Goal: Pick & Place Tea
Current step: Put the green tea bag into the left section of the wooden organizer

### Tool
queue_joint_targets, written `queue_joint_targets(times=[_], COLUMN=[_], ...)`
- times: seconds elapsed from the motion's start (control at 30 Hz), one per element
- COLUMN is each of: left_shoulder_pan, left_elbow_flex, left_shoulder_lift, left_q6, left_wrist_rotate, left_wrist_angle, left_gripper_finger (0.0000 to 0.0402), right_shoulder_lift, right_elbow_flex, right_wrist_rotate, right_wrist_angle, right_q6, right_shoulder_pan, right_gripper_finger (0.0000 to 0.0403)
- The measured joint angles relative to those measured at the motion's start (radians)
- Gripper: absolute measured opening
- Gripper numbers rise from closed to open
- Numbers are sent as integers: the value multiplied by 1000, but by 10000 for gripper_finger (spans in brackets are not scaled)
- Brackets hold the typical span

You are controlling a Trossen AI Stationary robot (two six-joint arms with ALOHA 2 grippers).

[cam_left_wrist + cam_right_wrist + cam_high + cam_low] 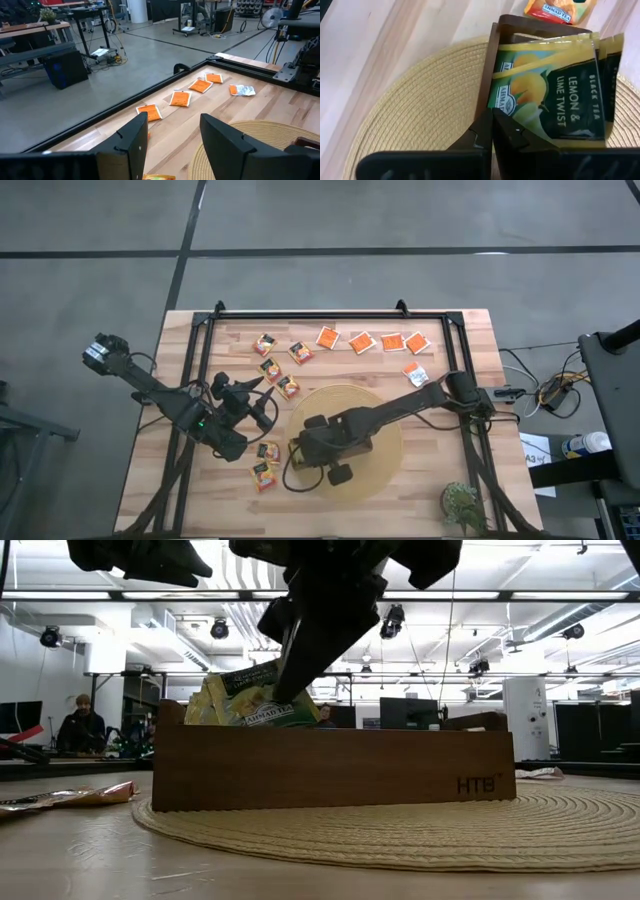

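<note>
A dark green-and-yellow tea sachet (555, 95) stands in the brown wooden tray (330, 770), which rests on the round woven mat (385, 410). My right gripper (492, 125) is shut on it from above and also shows in the low view (290, 685). A second green sachet (615, 65) stands behind it. Orange sachets (362, 342) lie flat in a row at the far side. Yellow-orange ones (270, 368) lie at the far left, and two more (266, 462) lie near the mat. My left gripper (265, 400) hovers open left of the mat. My right gripper pinches the green-and-yellow sachet between its two fingers at one edge, near a corner (510, 117). The fingers slant down from above. The sachet stands tilted, its top (250, 690) above the tray's wall; that wall hides its lower part.
A black frame (330, 313) runs along the table's far edge and down both sides. A small plant (462, 505) stands at the near right corner. One orange sachet (416, 375) lies apart, right of the mat. A person sits in the room beyond.
</note>
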Motion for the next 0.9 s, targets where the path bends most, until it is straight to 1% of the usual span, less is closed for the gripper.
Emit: queue_joint_targets(times=[0.13,0.27,0.6,0.73,0.9], left_shoulder_pan=[0,0,0,0,0], left_elbow_flex=[0,0,0,0,0], left_shoulder_lift=[0,0,0,0,0], left_q6=[0,2,3,6,11], left_wrist_rotate=[0,0,4,4,4], left_wrist_angle=[3,6,7,6,7], left_gripper_finger=[174,174,174,174,174], right_shoulder_lift=[13,17,18,18,5], right_elbow_flex=[-3,-3,-5,-5,-5], right_wrist_rotate=[7,52,53,52,52], right_wrist_angle=[33,54,170,145,51], right_q6=[0,3,3,3,1], right_shoulder_pan=[0,-1,-2,-2,-1], right_gripper_finger=[8,8,8,8,8])
